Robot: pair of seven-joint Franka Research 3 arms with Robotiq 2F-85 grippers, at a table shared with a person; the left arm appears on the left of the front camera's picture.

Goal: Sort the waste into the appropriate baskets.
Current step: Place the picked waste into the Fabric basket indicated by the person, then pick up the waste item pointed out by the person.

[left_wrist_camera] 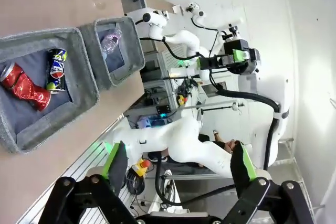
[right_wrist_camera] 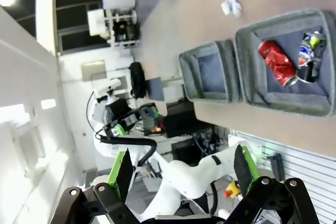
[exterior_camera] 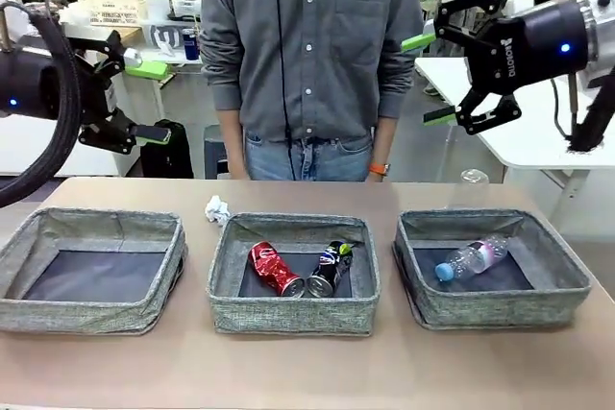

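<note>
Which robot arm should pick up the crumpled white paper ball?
Probably the left. The crumpled white paper lies just left of the middle basket, nearer the open left end effector. The right end effector, also open, hangs over the right side.

The left gripper (exterior_camera: 147, 101) and right gripper (exterior_camera: 429, 80) hang raised at either side, pointing inward toward each other, the right one higher — both with jaws spread wide, gripping nothing.

The clear plastic cup (exterior_camera: 473, 182) sits partly hidden behind the right basket (exterior_camera: 500, 310).
</note>
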